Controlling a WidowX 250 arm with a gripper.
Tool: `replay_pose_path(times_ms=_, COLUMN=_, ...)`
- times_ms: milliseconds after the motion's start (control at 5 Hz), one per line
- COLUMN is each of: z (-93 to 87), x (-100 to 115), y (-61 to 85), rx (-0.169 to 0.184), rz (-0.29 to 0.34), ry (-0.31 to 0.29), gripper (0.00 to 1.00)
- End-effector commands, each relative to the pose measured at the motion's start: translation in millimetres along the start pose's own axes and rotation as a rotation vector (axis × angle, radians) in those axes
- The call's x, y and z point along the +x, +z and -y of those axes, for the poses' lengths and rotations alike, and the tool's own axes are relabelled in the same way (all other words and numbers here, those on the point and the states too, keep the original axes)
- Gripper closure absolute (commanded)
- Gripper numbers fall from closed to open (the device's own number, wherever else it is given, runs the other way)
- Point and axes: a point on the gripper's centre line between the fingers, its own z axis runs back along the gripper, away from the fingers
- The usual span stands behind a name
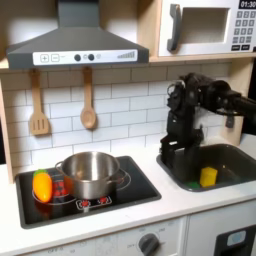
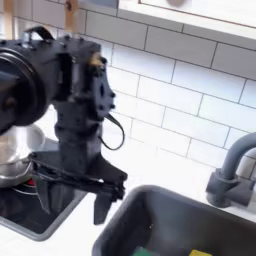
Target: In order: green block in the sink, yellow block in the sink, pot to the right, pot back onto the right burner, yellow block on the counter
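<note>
The yellow block (image 1: 208,176) lies in the dark grey sink (image 1: 235,160), toward its front. At the second exterior view's bottom edge, slivers of the green block (image 2: 143,252) and the yellow block (image 2: 202,253) show on the sink (image 2: 185,215) floor. The steel pot (image 1: 90,172) stands on the cooktop's right burner; in the second exterior view the arm partly hides the pot (image 2: 14,160). My gripper (image 1: 172,152) hangs over the sink's left rim and the cream counter (image 1: 190,203). In the second exterior view my gripper (image 2: 72,200) points down, open, nothing between its fingers.
An orange oval toy (image 1: 41,185) lies on the black cooktop (image 1: 140,185) left of the pot. A curved faucet (image 2: 232,165) rises behind the sink. A spatula (image 1: 38,105) and a wooden spoon (image 1: 88,100) hang on the tiled wall under the range hood.
</note>
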Motion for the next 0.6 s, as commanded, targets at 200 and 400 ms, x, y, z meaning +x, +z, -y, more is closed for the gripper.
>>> replay_pose_path(times_ms=200, z=-46.7, x=29, y=13.2, rx=0.023, rz=0.044, ry=0.071, gripper=0.00)
replay_pose_path(times_ms=400, z=-61.0, x=41, y=4.0, rx=0.027, rz=0.023, ry=0.089, gripper=0.00)
